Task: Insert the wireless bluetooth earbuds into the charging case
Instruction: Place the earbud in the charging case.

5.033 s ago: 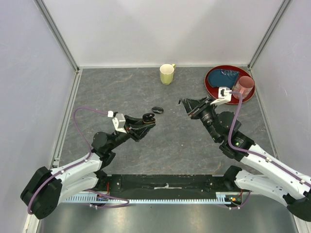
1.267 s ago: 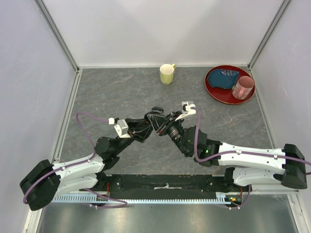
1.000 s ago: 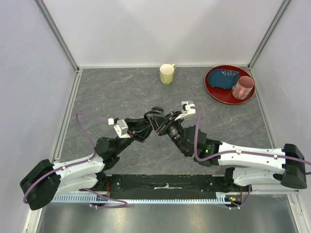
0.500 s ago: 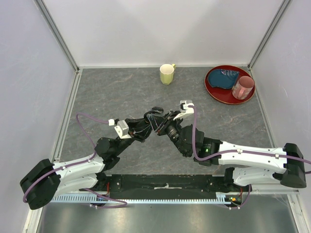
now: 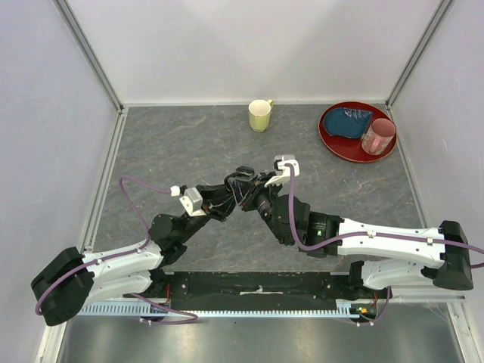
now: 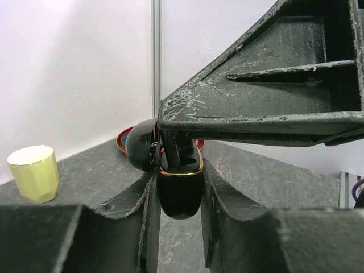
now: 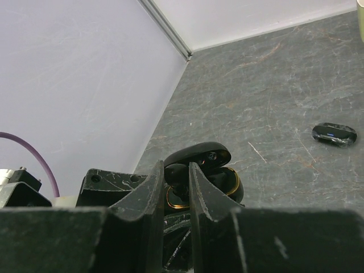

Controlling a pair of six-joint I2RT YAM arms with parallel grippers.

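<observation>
The charging case point(image 6: 180, 187) is a glossy black oval with a gold rim. Its lid point(image 6: 142, 145) is flipped open, and my left gripper point(image 6: 180, 173) is shut on its body, holding it above the table. My right gripper point(image 7: 176, 166) is shut on one of the wireless bluetooth earbuds point(image 7: 177, 176), a small black rounded bit, and holds it right at the open case point(image 7: 227, 182). In the top view both grippers point(image 5: 233, 187) point(image 5: 249, 193) meet mid-table. A black oval thing lies loose on the grey table.
A yellow mug point(image 5: 260, 115) stands at the back centre. A red plate point(image 5: 333, 140) at the back right carries a pink cup point(image 5: 379, 136) and a blue cloth point(image 5: 354, 119). White walls enclose the table on three sides.
Five seconds ago the right arm was off to the right; it now meets the left gripper at the case. Over the last second its wrist crept slightly left. Both grips are unchanged.
</observation>
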